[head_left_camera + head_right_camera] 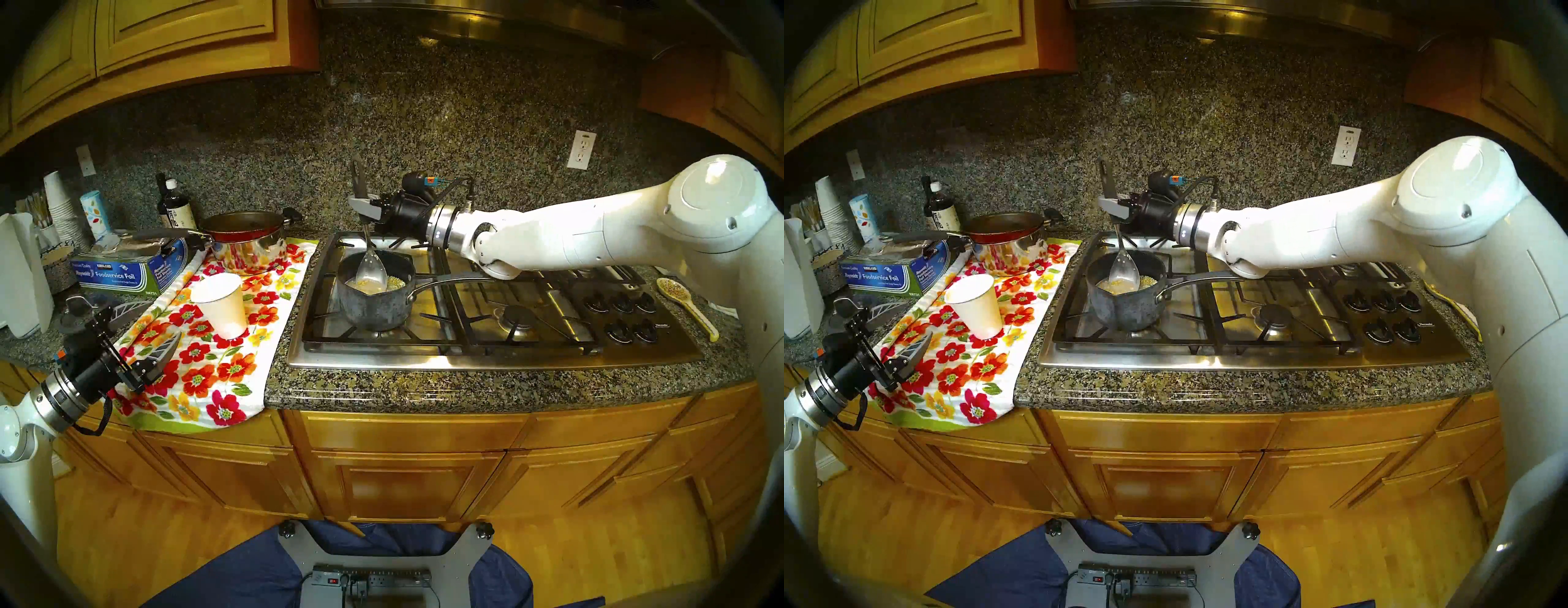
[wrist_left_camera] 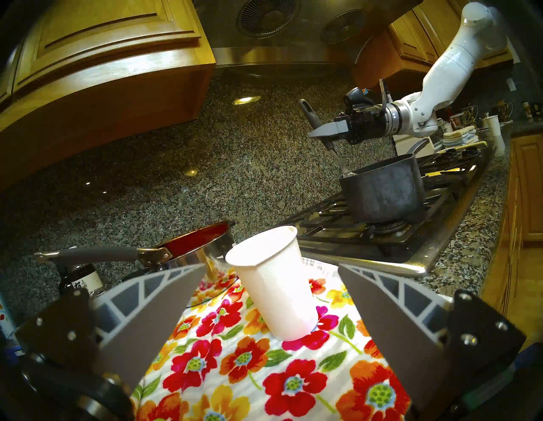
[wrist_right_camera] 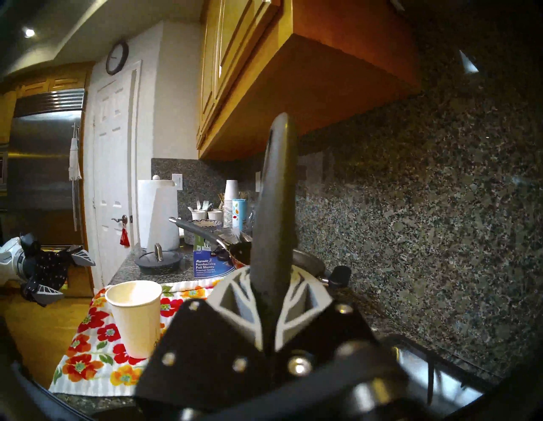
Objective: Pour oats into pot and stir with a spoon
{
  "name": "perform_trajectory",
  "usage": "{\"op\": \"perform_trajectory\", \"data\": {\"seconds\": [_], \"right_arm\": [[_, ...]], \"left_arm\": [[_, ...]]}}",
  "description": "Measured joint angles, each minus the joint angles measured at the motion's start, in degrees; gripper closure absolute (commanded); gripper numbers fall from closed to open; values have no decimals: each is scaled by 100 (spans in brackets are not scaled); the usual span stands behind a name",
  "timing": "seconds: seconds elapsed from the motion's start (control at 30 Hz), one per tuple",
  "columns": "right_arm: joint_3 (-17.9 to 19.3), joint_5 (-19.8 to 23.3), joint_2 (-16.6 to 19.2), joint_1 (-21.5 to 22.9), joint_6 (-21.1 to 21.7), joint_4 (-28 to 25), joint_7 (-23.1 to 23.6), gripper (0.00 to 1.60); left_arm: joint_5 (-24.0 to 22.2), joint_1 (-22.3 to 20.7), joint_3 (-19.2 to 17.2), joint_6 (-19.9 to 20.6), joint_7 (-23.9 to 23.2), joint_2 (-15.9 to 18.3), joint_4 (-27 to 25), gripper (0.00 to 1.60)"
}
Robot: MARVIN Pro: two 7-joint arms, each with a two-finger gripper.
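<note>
The dark grey pot point(image 1: 373, 308) stands on the front left burner, its silver handle pointing right. Oats point(image 1: 396, 281) lie inside it beside pale liquid. My right gripper point(image 1: 360, 204) is shut on the spoon's dark handle point(image 1: 358, 178), above the pot's far rim. The spoon stands near upright, with its shiny bowl point(image 1: 372, 267) down inside the pot. In the right wrist view the handle point(image 3: 274, 205) rises between the shut fingers. My left gripper point(image 1: 157, 325) is open and empty over the floral towel point(image 1: 203, 365), just short of a white paper cup point(image 1: 222, 303).
A steel pot with a red pan point(image 1: 246, 237) on it stands on the towel's far end; a foil box point(image 1: 127, 269) and dark bottles point(image 1: 174, 208) stand beyond the towel's edge. Stove knobs point(image 1: 623, 314) and a yellow spoon-shaped dish point(image 1: 683, 299) are at the right. Black grates cover the cooktop.
</note>
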Motion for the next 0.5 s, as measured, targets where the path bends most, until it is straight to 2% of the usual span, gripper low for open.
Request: {"op": "perform_trajectory", "data": {"seconds": [0.23,0.5], "right_arm": [[20,-9,148,167,-133,-622,92,160],[-215,-113,535,426,-278,-1265,125,160]], "left_arm": [[1,0,0,0,0,0,0,0],[2,0,0,-2,1,0,1,0]]}}
